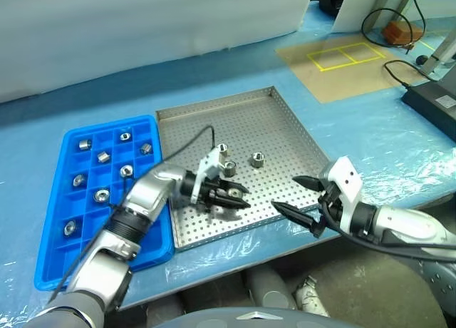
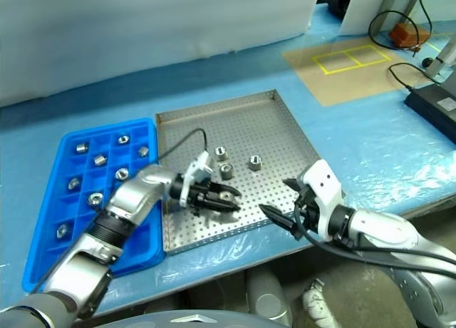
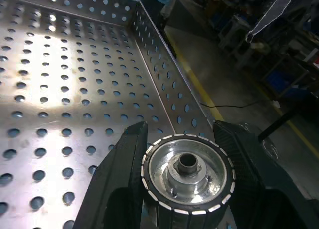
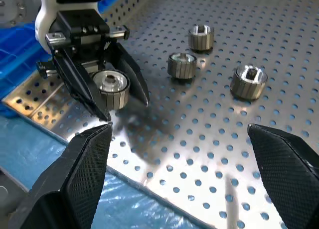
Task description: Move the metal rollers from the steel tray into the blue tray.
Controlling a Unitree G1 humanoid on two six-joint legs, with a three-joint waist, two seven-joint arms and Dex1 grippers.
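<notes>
My left gripper [image 1: 239, 196] is shut on one metal roller [image 3: 188, 174], a ribbed silver cylinder with a central hole. It holds the roller [image 4: 112, 88] just above the near-left part of the steel tray [image 1: 278, 128]. Three more rollers [image 1: 222, 149] [image 1: 229, 168] [image 1: 257, 158] stand on the tray's perforated floor beyond it. My right gripper [image 1: 286, 192] hangs open over the tray's near right edge with nothing between its fingers. The blue tray [image 1: 53, 267] lies left of the steel tray, and several rollers [image 1: 102, 195] sit in its compartments.
Both trays rest on a blue-covered table whose front edge [image 1: 235, 253] runs just below them. At the far right are a black box [image 1: 434, 103], cables [image 1: 388, 21] and a brown mat with yellow tape squares [image 1: 342, 57]. A white sheet [image 1: 142, 28] lies along the back.
</notes>
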